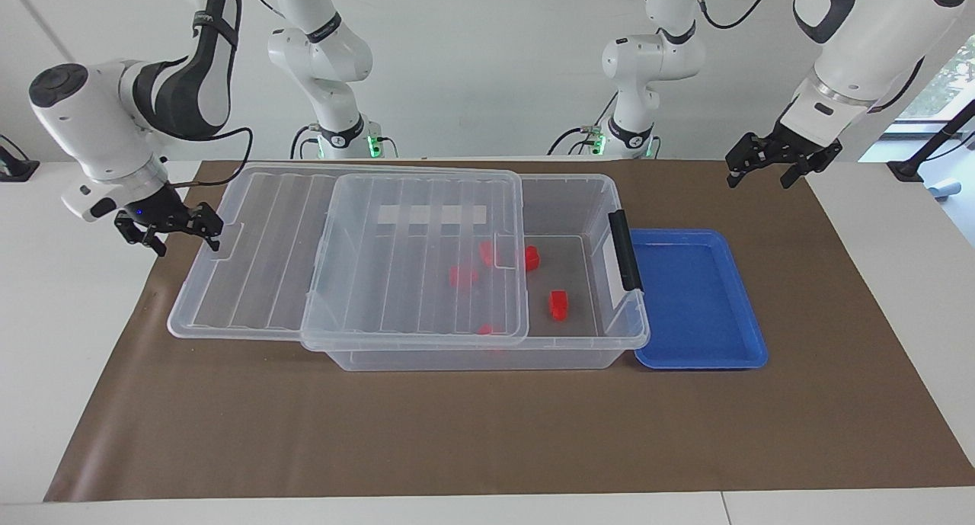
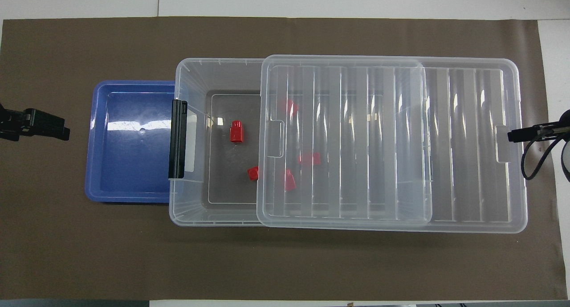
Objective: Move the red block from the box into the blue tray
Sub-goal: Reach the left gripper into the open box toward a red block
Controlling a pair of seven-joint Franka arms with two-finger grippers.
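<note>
The clear box (image 1: pixel 596 199) (image 2: pixel 187 75) lies on the mat. Its ribbed lid (image 1: pixel 411 266) (image 2: pixel 356 142) is slid toward the right arm's end, leaving the latch end uncovered. One red block (image 1: pixel 559 304) (image 2: pixel 236 131) lies uncovered on the box floor. Another (image 1: pixel 531 258) (image 2: pixel 253 173) lies at the lid's edge, and more show through the lid (image 1: pixel 461 276) (image 2: pixel 309 158). The blue tray (image 1: pixel 697 296) (image 2: pixel 129 155) is empty beside the latch end. My left gripper (image 1: pixel 759 176) (image 2: pixel 62 131) is open and empty over the mat beside the tray. My right gripper (image 1: pixel 187 239) (image 2: pixel 513 135) is open and empty beside the lid's overhanging end.
A brown mat (image 1: pixel 487 433) (image 2: pixel 285 262) covers the table under the box and tray. The black latch (image 1: pixel 625 251) (image 2: pixel 178 138) stands on the box end that touches the tray. The lower parts of my two white arms stand at the robots' end of the table.
</note>
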